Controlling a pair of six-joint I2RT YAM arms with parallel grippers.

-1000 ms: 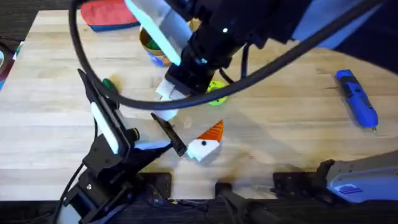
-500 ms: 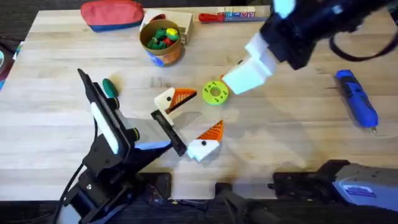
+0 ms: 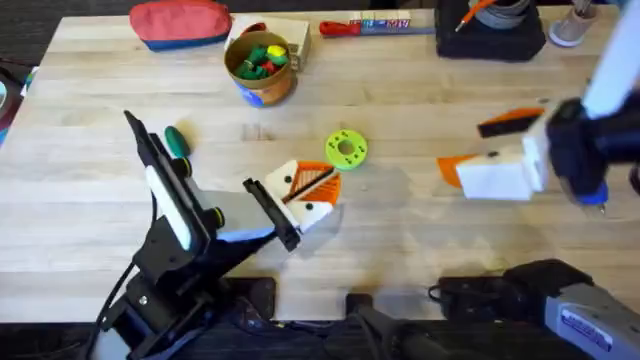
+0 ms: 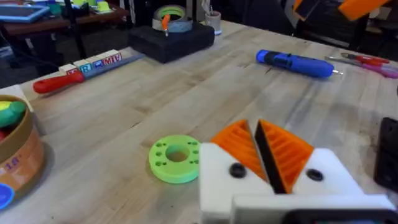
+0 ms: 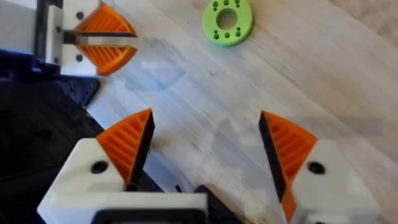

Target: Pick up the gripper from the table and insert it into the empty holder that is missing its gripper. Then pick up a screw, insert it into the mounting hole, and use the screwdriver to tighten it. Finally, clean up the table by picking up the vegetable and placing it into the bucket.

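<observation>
Since half a second ago the right gripper [image 3: 478, 148] swung to the right of the overhead frame, jaws wide and empty, above the screwdriver [image 4: 295, 63]. Left gripper [image 3: 300, 190] at centre looks closed, empty, near the green disc [image 3: 346, 149]; vegetable [image 3: 177, 139] left, bucket [image 3: 259, 66] upper left.

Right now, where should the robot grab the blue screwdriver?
Grip the screwdriver across its thick blue middle, coming down from above: it lies flat on the table, and the bit end is too thin to hold.
</observation>
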